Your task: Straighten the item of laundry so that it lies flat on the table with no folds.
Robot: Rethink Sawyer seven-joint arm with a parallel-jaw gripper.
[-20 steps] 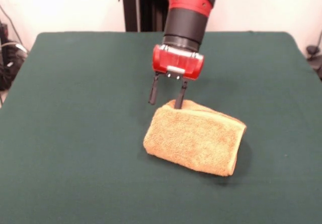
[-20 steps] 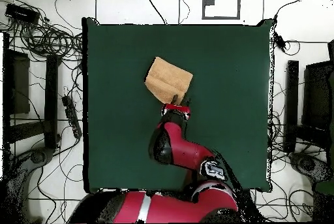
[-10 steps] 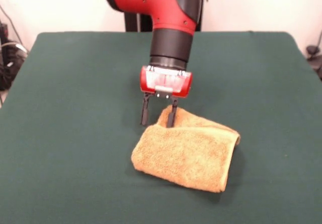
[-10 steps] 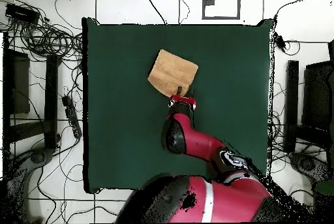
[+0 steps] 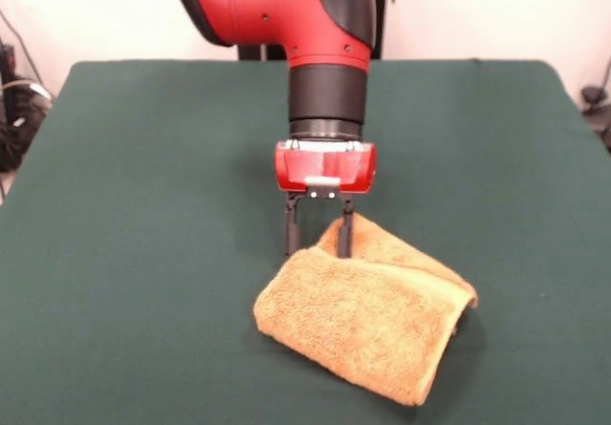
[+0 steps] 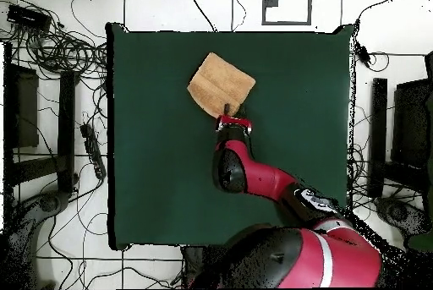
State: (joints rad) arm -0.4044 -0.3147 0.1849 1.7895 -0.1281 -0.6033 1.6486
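Observation:
The item of laundry (image 5: 368, 315) is an orange-tan terry towel, folded over on itself into a thick pad on the green table (image 5: 143, 205). Its top layer bulges up at the back edge. My gripper (image 5: 318, 250) slants down over that back corner with its fingers apart. The left finger (image 5: 346, 234) presses into the towel's raised back edge, and the right finger (image 5: 290, 232) hangs over bare cloth beside it. In the overhead view the towel (image 6: 220, 84) lies in the table's (image 6: 152, 160) upper middle, with the gripper (image 6: 229, 112) at its lower edge.
Tangled cables (image 6: 59, 46) and dark equipment (image 6: 21, 109) lie on the floor left of the table. Black stands (image 6: 378, 134) line its right side. Green cloth stretches wide around the towel on every side.
The arm has come further over the table and the towel has slid and turned with the finger in it. The towel's back layer now stands up more.

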